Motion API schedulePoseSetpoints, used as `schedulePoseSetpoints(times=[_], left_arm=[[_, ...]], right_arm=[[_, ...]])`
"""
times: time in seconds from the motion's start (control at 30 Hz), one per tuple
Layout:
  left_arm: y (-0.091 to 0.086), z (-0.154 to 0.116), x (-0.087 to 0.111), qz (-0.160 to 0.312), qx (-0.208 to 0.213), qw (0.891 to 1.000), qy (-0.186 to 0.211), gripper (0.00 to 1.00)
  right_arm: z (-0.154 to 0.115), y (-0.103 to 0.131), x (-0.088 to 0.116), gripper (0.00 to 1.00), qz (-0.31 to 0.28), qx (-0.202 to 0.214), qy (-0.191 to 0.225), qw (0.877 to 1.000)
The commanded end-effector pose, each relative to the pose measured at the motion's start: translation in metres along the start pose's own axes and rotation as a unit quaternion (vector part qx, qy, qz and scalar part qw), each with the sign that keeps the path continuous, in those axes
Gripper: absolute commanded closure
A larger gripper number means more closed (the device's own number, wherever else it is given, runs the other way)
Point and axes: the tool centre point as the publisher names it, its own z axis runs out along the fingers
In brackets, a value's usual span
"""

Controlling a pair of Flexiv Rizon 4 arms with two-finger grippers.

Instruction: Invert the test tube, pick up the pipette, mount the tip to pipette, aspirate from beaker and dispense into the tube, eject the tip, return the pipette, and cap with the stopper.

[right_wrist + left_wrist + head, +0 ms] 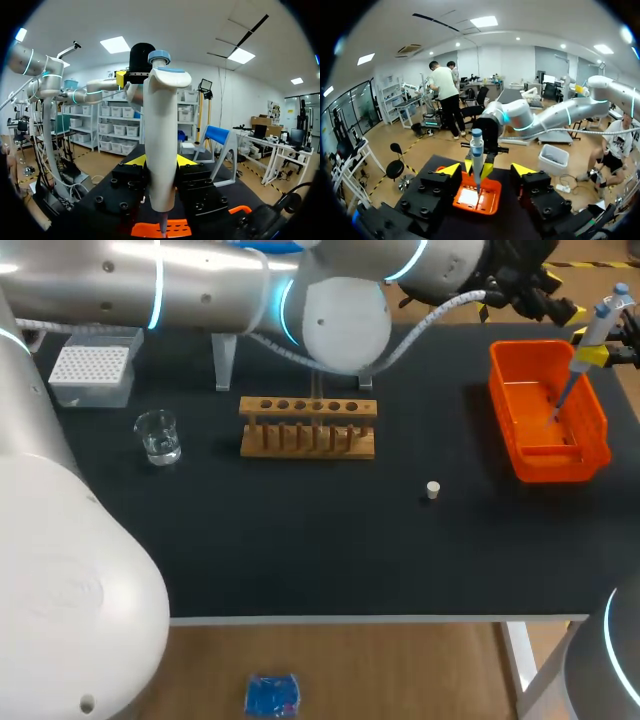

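A white pipette [598,325] with a blue top hangs upright over the orange bin [597,425] at the table's far right. My right gripper [603,354] is shut on its body. In the right wrist view the pipette [160,130] sits clamped between the fingers of my right gripper [161,161], its thin tip pointing into the bin [150,230]. My left arm reaches across the back of the table. Its gripper [487,169] stands open, facing the pipette [477,155] ahead of it without touching. A small white stopper [432,490] lies on the mat. A faint clear tube [316,408] stands in the wooden rack [308,440].
A glass beaker [158,437] holding a little liquid stands at the left, with a white tip box [92,370] behind it. The rack sits mid-table. A grey stand [224,365] rises behind the rack.
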Motion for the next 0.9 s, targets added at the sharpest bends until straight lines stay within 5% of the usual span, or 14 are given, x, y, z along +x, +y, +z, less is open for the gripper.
schedulePoseSetpoints(times=[0.03, 0.9], left_arm=[[-0.006, 0.012, -0.001, 0.002, 0.006, 1.0, 0.01, 1.0], [-0.011, 0.046, -0.004, 0.015, 0.1, 0.995, 0.008, 1.0]], right_arm=[[-0.001, 0.0, 0.0, 1.0, -0.001, 0.001, 0.001, 1.0], [-0.001, 0.0, 0.0, 1.0, -0.001, 0.001, 0.001, 1.0]])
